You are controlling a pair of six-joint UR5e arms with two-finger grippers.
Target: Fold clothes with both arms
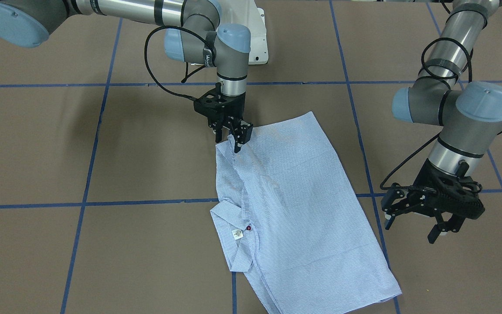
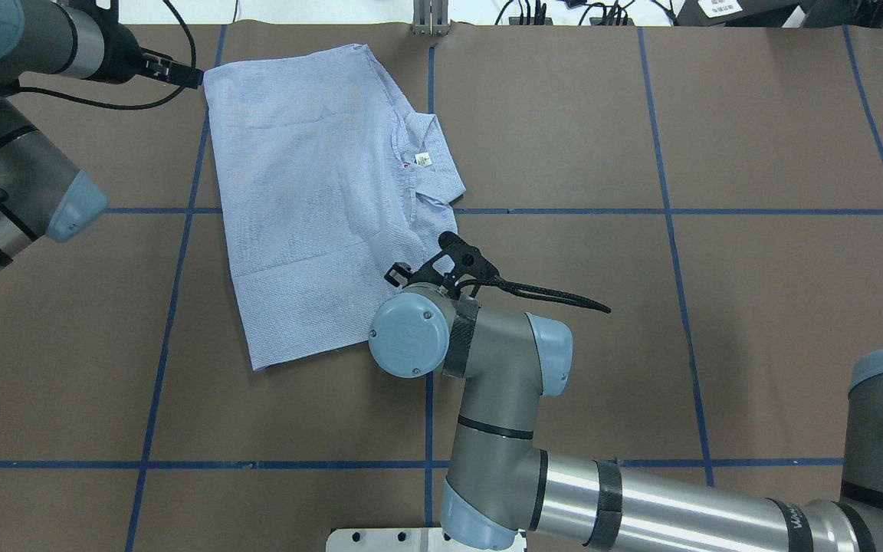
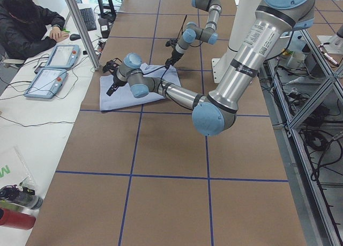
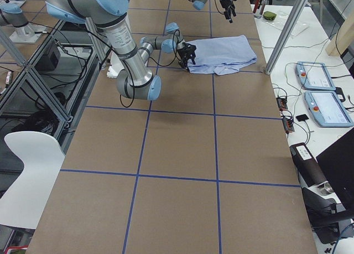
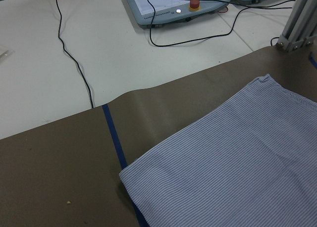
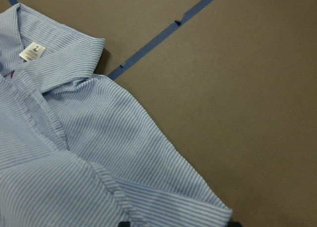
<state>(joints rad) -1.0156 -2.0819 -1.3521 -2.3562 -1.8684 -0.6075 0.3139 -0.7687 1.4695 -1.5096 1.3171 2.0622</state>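
My right gripper [image 1: 228, 145] slants down at the near corner of the shirt [image 1: 294, 205]. Its jaws stand apart, with the folded edge of the cloth rising between them. My right wrist camera shows two dark fingertips [image 6: 233, 223] at the bottom of its picture with a striped cuff [image 6: 208, 207] lying flat between them, so nothing is pinched. My left gripper [image 1: 409, 233] hangs above the table [image 1: 103, 152] just beside the shirt's opposite long edge, clear of the cloth. Its jaws are spread wide and it holds nothing.

The shirt lies flat on the brown table, folded into a rough rectangle. It sits on my left half of the table, towards the far edge. The collar [image 1: 229, 226] sticks out on the side facing my right arm. It shows a small white tag [image 1: 237, 234] and a red button [image 1: 249, 227] just beside the tag. From my left wrist I see one neat corner of the striped cloth lying over a line of blue tape [image 5: 115, 138].

Blue tape also marks the brown surface into large squares. Beyond the table's far edge is a white bench with a teach pendant [image 5: 173, 7], a black cable [image 5: 74, 59] and the foot of an aluminium post [image 5: 302, 24]. A person [image 3: 27, 26] sits at that bench.
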